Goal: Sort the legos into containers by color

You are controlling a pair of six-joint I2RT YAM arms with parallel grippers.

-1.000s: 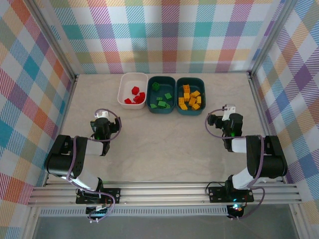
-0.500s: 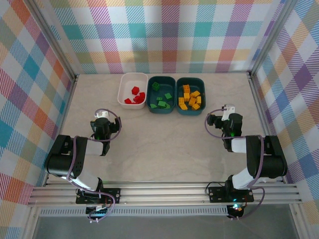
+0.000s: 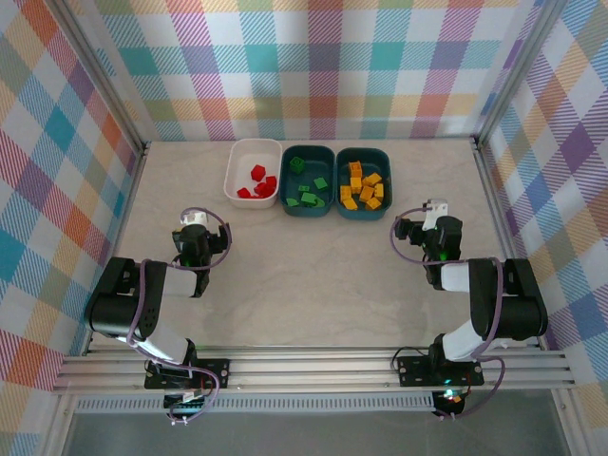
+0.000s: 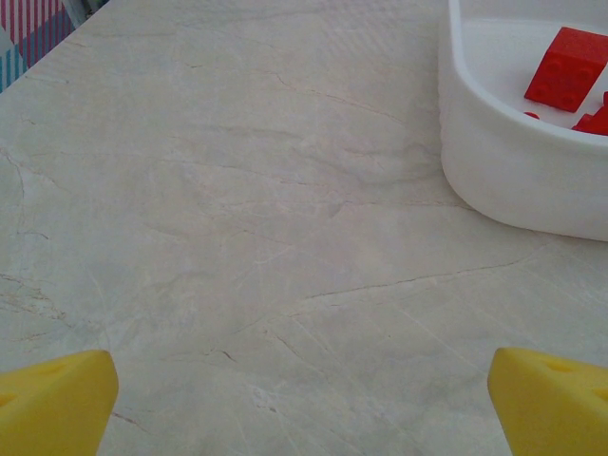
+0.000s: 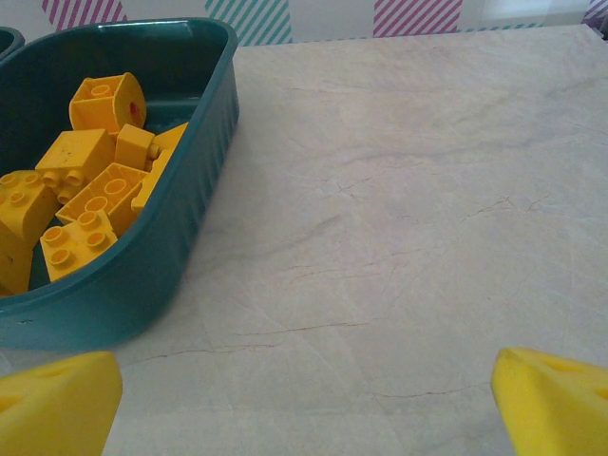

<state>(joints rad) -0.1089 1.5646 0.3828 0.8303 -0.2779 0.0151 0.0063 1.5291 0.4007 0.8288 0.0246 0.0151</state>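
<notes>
Looks like you're basically done here, as far as I can tell. From the top view I can't spot a single loose brick on the surface (image 3: 313, 275), from 12 o'clock round to 6.

Your left arm (image 3: 142, 304) sits folded at about 8 o'clock and your right arm (image 3: 494, 304) at about 4, both well apart from the tubs. The left jaws and right jaws are spread wide with nothing between them, just bare surface.

The containers line up side by side at 12 o'clock. The white tub (image 3: 229, 180) is toward 11, the middle teal tub (image 3: 307, 216) is dead on 12, and the right teal tub (image 3: 361, 217) is toward 1.

The legos are all inside:
- The red legos (image 3: 258, 180) are in the white one.
- The green legos (image 3: 306, 195) are in the middle one.
- The yellow-orange legos (image 3: 363, 187) are in the right one.

I see no mixed colours, though the bricks are tiny from up there. My guess is there's nothing left to sort.
</notes>
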